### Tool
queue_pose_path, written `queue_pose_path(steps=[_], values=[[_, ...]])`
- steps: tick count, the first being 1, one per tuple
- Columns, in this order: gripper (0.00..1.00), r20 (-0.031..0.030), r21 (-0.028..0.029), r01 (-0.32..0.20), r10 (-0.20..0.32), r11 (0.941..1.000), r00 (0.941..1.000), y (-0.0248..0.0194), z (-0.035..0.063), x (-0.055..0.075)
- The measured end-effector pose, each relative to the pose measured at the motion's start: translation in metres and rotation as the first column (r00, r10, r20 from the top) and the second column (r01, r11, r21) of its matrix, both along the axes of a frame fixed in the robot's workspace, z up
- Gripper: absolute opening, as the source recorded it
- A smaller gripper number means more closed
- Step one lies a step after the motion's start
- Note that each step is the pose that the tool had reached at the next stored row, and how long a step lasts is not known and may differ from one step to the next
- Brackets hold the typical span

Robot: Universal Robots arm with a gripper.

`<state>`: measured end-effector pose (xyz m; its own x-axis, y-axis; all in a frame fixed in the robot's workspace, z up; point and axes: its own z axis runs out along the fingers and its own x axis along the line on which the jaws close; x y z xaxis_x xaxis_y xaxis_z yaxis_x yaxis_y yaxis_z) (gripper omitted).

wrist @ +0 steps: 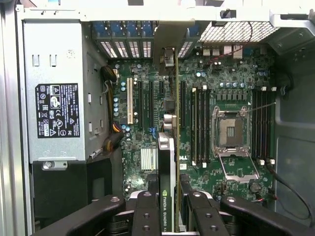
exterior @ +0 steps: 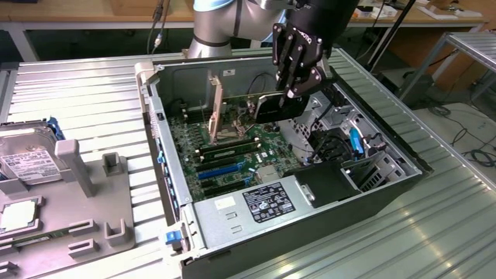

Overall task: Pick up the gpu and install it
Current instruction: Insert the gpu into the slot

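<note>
Holding the gpu [exterior: 271,108] edge-on, the gripper [exterior: 298,93] hangs above the open computer case [exterior: 380,192]. Its jaws stand partly open, both fingers [wrist: 147,209] pressed against the card's flat faces. In the wrist view the gpu [wrist: 167,162] runs in line with the expansion slots on the motherboard [wrist: 236,73], between the power supply [wrist: 54,93] and the CPU socket [wrist: 231,130], with its silvery bracket toward the case's rear wall. Cannot tell whether the lower edge touches a slot. A hard drive [exterior: 27,160] lies outside the case, at the exterior view's left.
</note>
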<state>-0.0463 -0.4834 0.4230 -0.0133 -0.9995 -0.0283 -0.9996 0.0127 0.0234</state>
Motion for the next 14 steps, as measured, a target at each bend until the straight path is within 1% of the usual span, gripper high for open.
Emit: queue_pose_path(steps=[6, 14], values=[[0.27, 0.0, 0.0003, 0.0, 0.0, 1.0, 1.0, 0.0, -0.0008, 0.0], [0.27, 0.0, -0.0001, 0.0, 0.0, 1.0, 1.0, 0.0002, -0.0101, 0.0]])
